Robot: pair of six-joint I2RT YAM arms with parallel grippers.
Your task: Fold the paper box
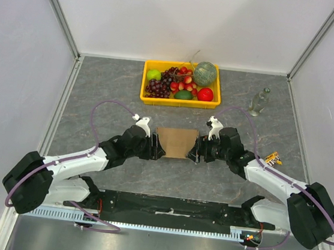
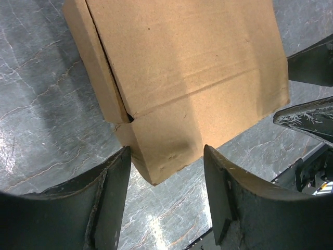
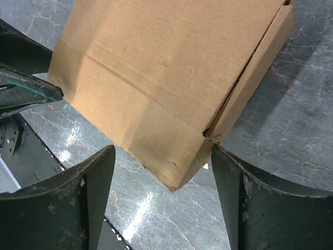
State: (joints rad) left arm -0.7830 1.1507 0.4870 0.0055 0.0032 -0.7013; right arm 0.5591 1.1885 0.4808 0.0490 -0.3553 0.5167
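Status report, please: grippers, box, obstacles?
Left gripper open, right gripper open, each straddling a corner of box. Box not fully closed, on table. Fruit crate beyond, not touching.

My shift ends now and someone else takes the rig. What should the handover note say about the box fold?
Left gripper: open, a left-side corner of the box between its fingers.
Right gripper: open, a right-side corner between its fingers.
Box: mid-table, in front of the crate.
Done: lid folded over, front flap not tucked in yet.
Left: the side seams gape slightly; probably tuck the flap and press them in, then back off.
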